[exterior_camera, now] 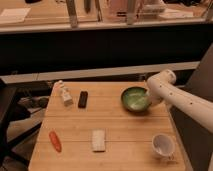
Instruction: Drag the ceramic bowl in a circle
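The ceramic bowl (134,98) is a round shallow green dish with a dark rim, sitting on the wooden table (120,130) toward its back right. My white arm reaches in from the right, and the gripper (149,97) is down at the bowl's right rim, touching it. The arm's wrist covers the gripper's tips. A small white cup (163,145) stands at the table's front right, apart from the bowl.
A small white bottle (64,93) and a black bar (83,99) lie at the back left. An orange carrot (54,141) lies at the front left and a pale sponge (98,140) at the front middle. A dark counter runs behind the table.
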### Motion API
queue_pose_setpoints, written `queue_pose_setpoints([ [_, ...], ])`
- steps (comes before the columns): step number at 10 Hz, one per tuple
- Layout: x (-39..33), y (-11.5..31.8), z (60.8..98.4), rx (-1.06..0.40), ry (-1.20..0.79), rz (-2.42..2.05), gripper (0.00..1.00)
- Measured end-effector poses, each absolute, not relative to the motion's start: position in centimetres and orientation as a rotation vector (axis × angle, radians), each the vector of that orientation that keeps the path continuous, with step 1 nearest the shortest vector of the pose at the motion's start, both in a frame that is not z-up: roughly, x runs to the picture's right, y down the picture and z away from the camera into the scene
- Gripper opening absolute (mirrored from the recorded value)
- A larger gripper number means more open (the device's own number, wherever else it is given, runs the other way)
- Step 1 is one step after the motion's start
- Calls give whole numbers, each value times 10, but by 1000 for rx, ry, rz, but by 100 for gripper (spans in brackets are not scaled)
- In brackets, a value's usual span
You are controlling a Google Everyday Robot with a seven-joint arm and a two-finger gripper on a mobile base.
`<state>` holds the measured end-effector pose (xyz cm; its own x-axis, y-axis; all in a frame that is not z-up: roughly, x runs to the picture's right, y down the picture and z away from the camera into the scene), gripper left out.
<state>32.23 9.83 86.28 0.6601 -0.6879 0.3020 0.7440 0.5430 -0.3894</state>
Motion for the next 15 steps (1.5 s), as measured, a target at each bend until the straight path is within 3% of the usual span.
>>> queue_pose_setpoints([
  [4, 364, 103, 859, -501, -135, -872, 1],
  [15, 322, 144, 840, -470, -178, -965, 1],
])
